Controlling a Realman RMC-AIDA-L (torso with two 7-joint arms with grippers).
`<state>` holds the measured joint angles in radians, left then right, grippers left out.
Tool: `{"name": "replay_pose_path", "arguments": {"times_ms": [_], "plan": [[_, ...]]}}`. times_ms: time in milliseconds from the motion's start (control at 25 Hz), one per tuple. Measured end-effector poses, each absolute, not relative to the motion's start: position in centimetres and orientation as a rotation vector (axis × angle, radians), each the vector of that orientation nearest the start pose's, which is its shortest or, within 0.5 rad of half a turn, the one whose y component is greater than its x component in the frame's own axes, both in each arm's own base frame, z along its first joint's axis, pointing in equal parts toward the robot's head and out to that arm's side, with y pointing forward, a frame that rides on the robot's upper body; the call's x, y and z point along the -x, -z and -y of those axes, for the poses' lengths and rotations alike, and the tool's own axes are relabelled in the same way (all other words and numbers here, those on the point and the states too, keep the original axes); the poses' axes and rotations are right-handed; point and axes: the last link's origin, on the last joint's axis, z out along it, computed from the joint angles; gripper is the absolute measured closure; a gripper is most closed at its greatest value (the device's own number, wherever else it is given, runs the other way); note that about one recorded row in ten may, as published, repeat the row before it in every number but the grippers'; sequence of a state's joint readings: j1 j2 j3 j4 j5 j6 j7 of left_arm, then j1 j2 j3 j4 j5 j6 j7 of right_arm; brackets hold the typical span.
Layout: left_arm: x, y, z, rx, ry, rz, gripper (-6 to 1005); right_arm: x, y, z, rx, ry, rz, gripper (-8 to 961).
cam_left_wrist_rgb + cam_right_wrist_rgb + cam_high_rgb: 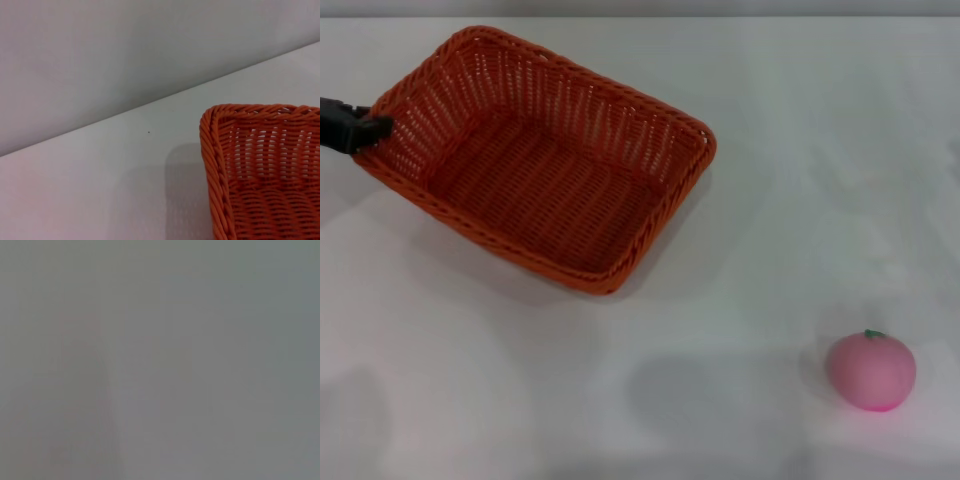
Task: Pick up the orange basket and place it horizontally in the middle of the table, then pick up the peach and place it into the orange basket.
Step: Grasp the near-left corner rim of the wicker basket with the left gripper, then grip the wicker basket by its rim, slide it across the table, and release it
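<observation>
White and smooth, the table [740,250] fills almost the whole head view, with a thin grey strip of background seen along its far edge. On the left and far part of this surface the orange basket [545,160] is seen, set askew so that its long sides run diagonally from the far left towards the near middle. Its woven floor is bare. Its left short end rests on the surface, and a soft shadow is cast beneath the near long side.

At that left end the left gripper [370,128] is found, entering from the left edge of the head view as a dark shape whose tip is closing on the braided rim at the basket's left corner. In the left wrist view only one rounded corner of the basket [260,175], the white tabletop [100,175] and a grey wall [125,50] are shown; the fingers themselves are not seen there.

The peach [871,371] is seen lying alone near the right front of the table, well apart from the basket, its small green stem turned upward.

The right gripper is not seen in any view, and only a blank grey field is shown by the right wrist view.
</observation>
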<state>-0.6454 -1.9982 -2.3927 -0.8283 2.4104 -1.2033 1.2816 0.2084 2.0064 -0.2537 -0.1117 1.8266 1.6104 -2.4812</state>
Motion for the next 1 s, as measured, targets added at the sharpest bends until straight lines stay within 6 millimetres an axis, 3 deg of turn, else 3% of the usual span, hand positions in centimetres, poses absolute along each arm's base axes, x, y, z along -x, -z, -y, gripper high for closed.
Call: {"name": "replay_pose_path", "arguments": {"times_ms": [240,720,1000], "plan": [[28.6,-5.6,-40.7,2.417,0.034,0.866,807,-38.1,-6.8,-23.5,1.524,-0.993,-0.573,113],[27.1,-6.4,-40.5,2.414,0.067,0.935,808,-37.8,-6.9,-24.2,1.522,-0.997,-0.562,113],[25.4,-6.9,-40.0,2.383,0.116,1.133,807,-37.8,-7.2,-24.5,1.494,-1.002,-0.554,113]]}}
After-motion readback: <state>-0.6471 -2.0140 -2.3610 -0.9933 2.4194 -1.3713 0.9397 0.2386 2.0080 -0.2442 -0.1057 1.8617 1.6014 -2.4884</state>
